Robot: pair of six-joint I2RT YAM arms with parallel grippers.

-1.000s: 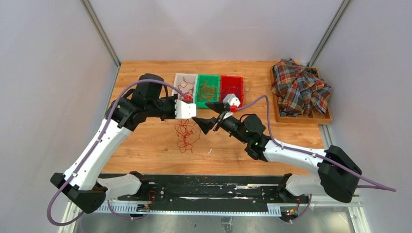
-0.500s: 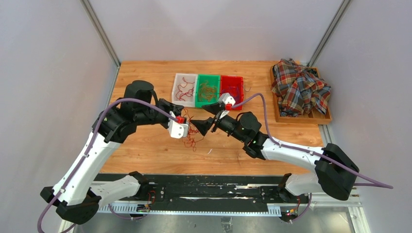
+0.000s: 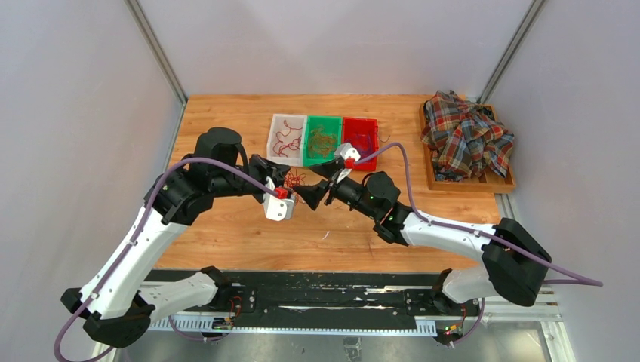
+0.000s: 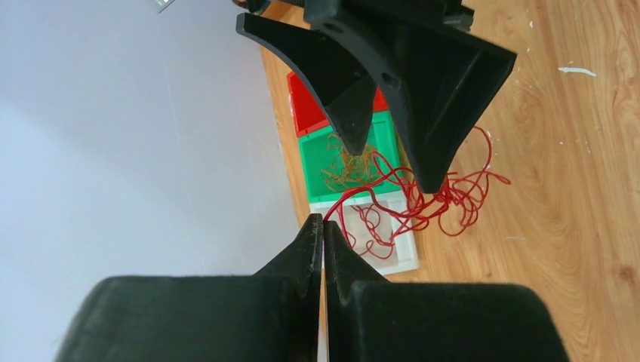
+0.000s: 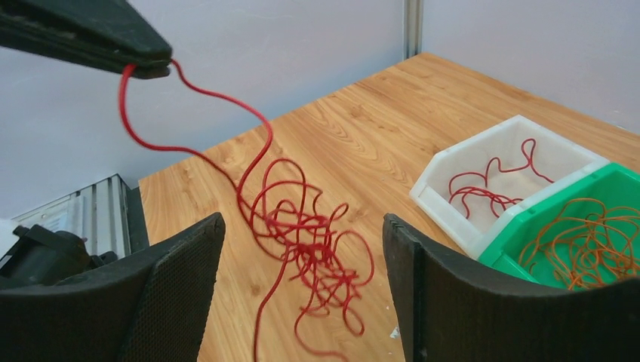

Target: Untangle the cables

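Observation:
A tangled bunch of red cables [image 3: 296, 179] hangs over the wooden table, just in front of the bins. It shows in the left wrist view [image 4: 447, 197] and in the right wrist view [image 5: 317, 256]. My left gripper [image 3: 281, 182] [image 4: 323, 220] is shut on one red strand that runs up out of the bunch; its tip shows in the right wrist view [image 5: 145, 68]. My right gripper [image 3: 312, 184] [image 5: 302, 253] is open and empty, with one jaw on each side of the bunch and touching nothing. Its fingers [image 4: 434, 136] show in the left wrist view.
Three bins stand at the back: a white bin [image 3: 276, 128] with red cables, a green bin [image 3: 323, 121] with olive-orange cables, and a red bin [image 3: 361, 124]. A plaid cloth [image 3: 466, 139] fills a wooden tray [image 3: 506, 183] at the right. Walls close in on both sides.
My left gripper has risen a little and turned with the strand. The red bunch has shifted toward the bins. My right gripper has moved left, closing in round the bunch.

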